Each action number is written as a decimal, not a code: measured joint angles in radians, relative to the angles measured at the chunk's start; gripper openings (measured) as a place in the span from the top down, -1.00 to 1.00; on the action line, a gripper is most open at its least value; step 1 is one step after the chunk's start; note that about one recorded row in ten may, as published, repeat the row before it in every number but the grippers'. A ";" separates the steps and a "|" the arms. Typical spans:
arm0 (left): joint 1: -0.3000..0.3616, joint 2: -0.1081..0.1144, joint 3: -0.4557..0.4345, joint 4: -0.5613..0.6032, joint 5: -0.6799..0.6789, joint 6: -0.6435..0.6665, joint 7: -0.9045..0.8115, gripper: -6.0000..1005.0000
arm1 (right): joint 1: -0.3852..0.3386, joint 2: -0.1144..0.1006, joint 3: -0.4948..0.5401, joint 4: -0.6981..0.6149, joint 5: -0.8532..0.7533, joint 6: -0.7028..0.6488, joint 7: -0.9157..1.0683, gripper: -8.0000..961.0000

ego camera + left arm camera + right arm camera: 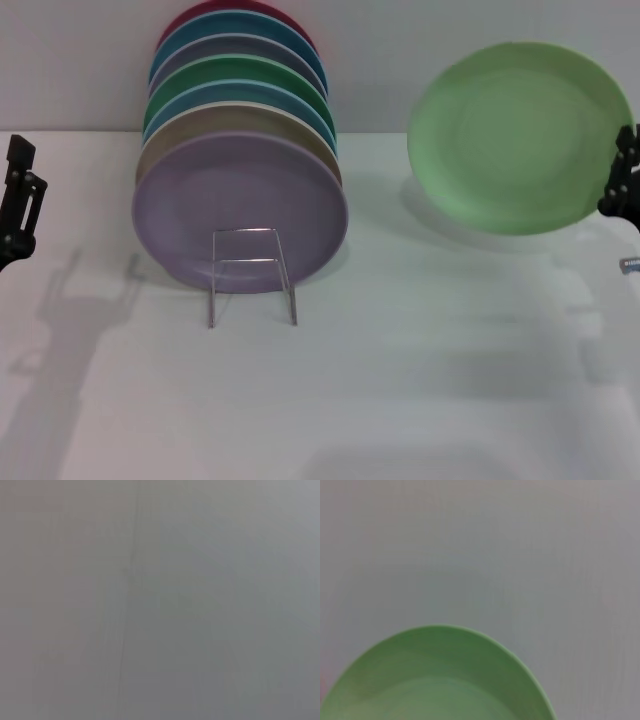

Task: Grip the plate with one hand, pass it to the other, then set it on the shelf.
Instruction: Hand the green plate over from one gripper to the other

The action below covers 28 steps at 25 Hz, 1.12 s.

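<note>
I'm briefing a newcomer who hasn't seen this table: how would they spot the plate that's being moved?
Right of the rack full of stacked plates, one plate is tilted up off the table at the right gripper. It alone is pale mint green and outside the rack.

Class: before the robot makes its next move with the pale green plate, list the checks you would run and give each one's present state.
1. Right gripper holds the rim of the pale mint green round plate: ok.
2. Plate lifted off the white table: ok.
3. Left gripper near enough to receive: not ok, at the far left.
4. Left gripper open: ok.
5. Thin silver wire rack front slot free: ok.
</note>
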<state>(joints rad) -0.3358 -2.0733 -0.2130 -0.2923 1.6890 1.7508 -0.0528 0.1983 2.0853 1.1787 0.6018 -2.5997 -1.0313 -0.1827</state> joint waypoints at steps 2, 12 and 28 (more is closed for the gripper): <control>0.007 0.000 0.003 -0.003 0.000 0.006 -0.020 -0.44 | -0.021 0.001 -0.021 -0.001 0.000 -0.026 0.000 0.94; 0.029 -0.002 0.073 -0.041 0.000 0.032 -0.043 -0.45 | -0.168 0.002 -0.198 0.009 0.000 -0.188 -0.013 0.94; 0.102 -0.001 0.221 -0.057 0.000 0.037 -0.037 -0.44 | -0.163 0.007 -0.837 0.043 0.540 -0.445 -0.330 0.94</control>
<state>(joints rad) -0.2342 -2.0740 0.0084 -0.3498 1.6889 1.7878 -0.0895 0.0355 2.0924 0.3415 0.6452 -2.0598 -1.4765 -0.5128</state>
